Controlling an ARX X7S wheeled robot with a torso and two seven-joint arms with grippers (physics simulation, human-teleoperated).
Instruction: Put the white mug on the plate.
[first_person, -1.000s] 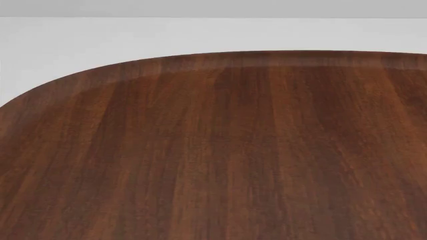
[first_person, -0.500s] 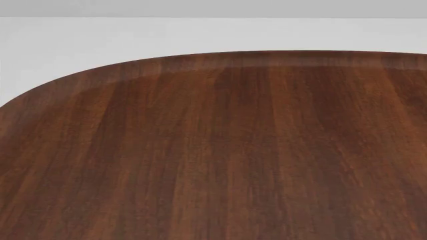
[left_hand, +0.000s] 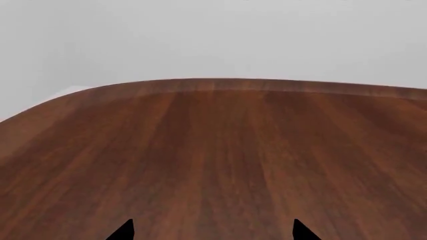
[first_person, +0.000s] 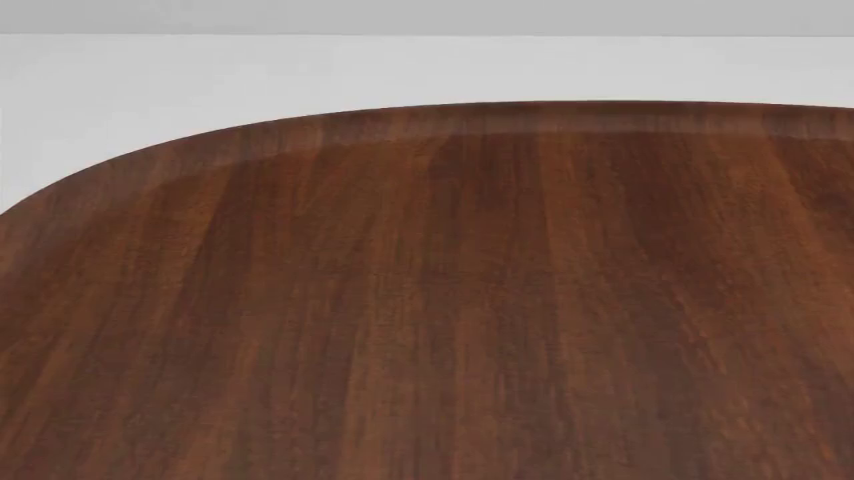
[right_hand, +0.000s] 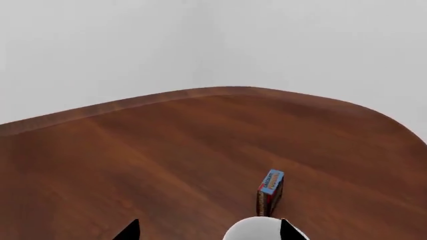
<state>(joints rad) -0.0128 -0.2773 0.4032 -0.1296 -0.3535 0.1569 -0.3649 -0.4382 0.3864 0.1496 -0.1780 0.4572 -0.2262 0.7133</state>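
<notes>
A white glossy rounded thing (right_hand: 261, 230), seemingly the white mug, shows only in part at the edge of the right wrist view. It sits between the tips of my right gripper (right_hand: 208, 232), close against one fingertip (right_hand: 288, 231). The right jaws stand wide apart, open. My left gripper (left_hand: 212, 231) is open and empty over bare wood, with only its two dark fingertips (left_hand: 125, 231) showing. The plate is out of view in every frame. The head view shows neither gripper, neither arm nor the mug.
A dark wooden table (first_person: 427, 300) with rounded corners fills all views, in front of pale grey walls. A small blue and red box (right_hand: 270, 191) stands upright on the table (right_hand: 167, 150) just beyond the white thing. The table's far edge (left_hand: 220, 84) curves off in the left wrist view.
</notes>
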